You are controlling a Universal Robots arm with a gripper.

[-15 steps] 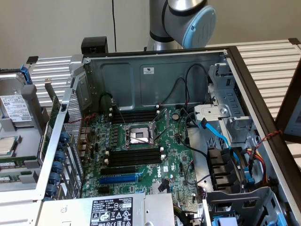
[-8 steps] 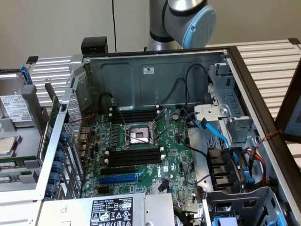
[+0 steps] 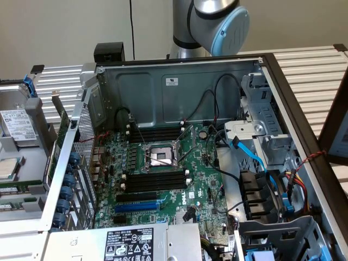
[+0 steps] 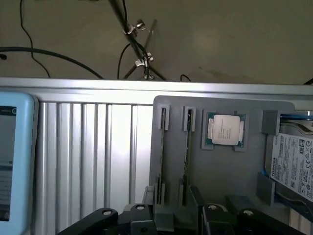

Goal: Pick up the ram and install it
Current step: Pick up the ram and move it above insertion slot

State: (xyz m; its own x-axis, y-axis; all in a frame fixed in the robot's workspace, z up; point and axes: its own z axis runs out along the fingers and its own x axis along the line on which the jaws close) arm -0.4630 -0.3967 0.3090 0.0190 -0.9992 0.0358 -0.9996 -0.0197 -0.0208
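Black gripper [image 4: 176,219], jaws spread and holding nothing, hangs over the near end of a grey tray [image 4: 244,105]. Just ahead, the ram [image 4: 188,152] stands on edge in its slot, long axis running straight away from the jaws (a twin [image 4: 163,152] lies parallel alongside). To its right sits a processor [image 4: 225,129]; the black memory slots [image 3: 157,179] lie well apart, inside the open case [image 3: 147,87].

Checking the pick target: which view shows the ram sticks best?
The wrist view: both ram sticks stand edge-up in the grey tray. The exterior view cuts the sticks to green slivers at its left edge.
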